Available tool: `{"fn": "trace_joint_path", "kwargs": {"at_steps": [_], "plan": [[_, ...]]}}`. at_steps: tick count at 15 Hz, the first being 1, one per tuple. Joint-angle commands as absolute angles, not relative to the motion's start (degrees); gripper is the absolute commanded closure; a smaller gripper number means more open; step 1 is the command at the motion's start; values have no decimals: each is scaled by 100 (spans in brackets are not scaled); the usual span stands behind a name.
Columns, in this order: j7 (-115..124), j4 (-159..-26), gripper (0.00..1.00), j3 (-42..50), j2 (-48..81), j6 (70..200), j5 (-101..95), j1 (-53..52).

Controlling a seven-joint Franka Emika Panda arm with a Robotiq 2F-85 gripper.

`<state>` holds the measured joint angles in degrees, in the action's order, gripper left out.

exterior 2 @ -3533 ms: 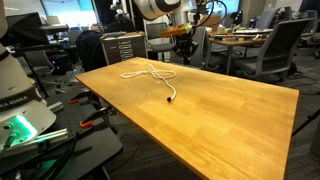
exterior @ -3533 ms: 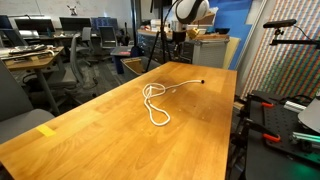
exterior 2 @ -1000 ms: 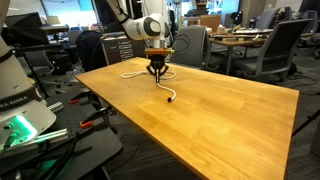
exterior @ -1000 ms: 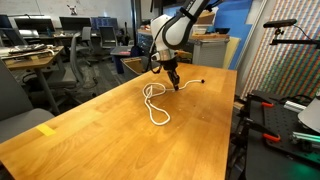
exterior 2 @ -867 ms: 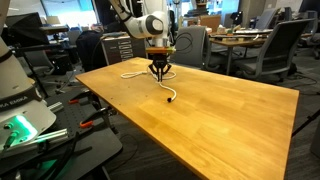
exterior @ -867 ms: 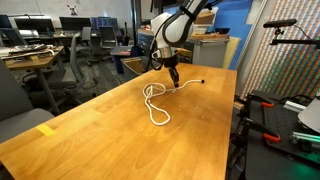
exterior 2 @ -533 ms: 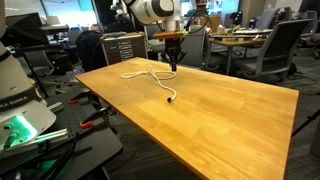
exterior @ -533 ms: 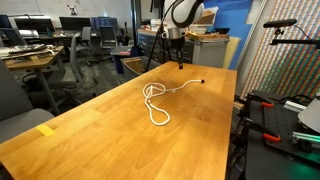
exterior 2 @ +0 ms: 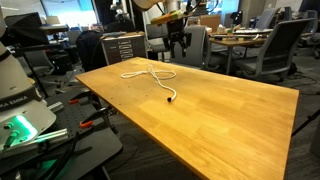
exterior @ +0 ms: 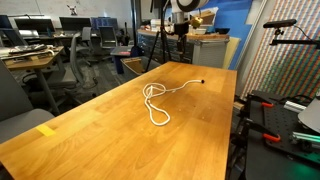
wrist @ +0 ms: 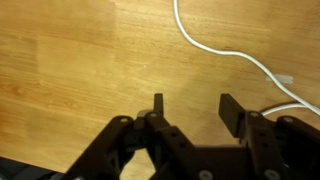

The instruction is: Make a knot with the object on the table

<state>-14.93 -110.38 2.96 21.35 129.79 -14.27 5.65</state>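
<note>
Little legible in any view. A line of light lettering on a dark band of the white machine housing (exterior 2: pixel 12 100) at the edge of an exterior view, too small and blurred to make out. Lit monitor screens (exterior: pixel 75 22) among the office desks in the background, contents unreadable at this size. Yellow tape mark (exterior: pixel 46 130) on the wooden table (exterior: pixel 100 140), with no writing visible on it. In the wrist view wood grain, a white cord and the gripper fingers, with no print or label to be seen.
</note>
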Motion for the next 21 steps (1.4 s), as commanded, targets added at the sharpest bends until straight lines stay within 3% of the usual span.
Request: {"fn": "trace_joint_path", "kwargs": {"at_steps": [1,2,11,19,20,21], "plan": [[-1002,-11267,8,214,2269,13389,-1617,185],[-1033,-11324,0,160,2325,13552,-1626,114],[-1401,-11308,2,-448,2860,14351,-1161,-94],[-1796,-11193,13,-805,3147,14309,-1047,-155],[-1822,-11142,20,-823,3199,14273,-1029,-156],[-1833,-11106,35,-829,3240,14266,-1028,-165]]}}
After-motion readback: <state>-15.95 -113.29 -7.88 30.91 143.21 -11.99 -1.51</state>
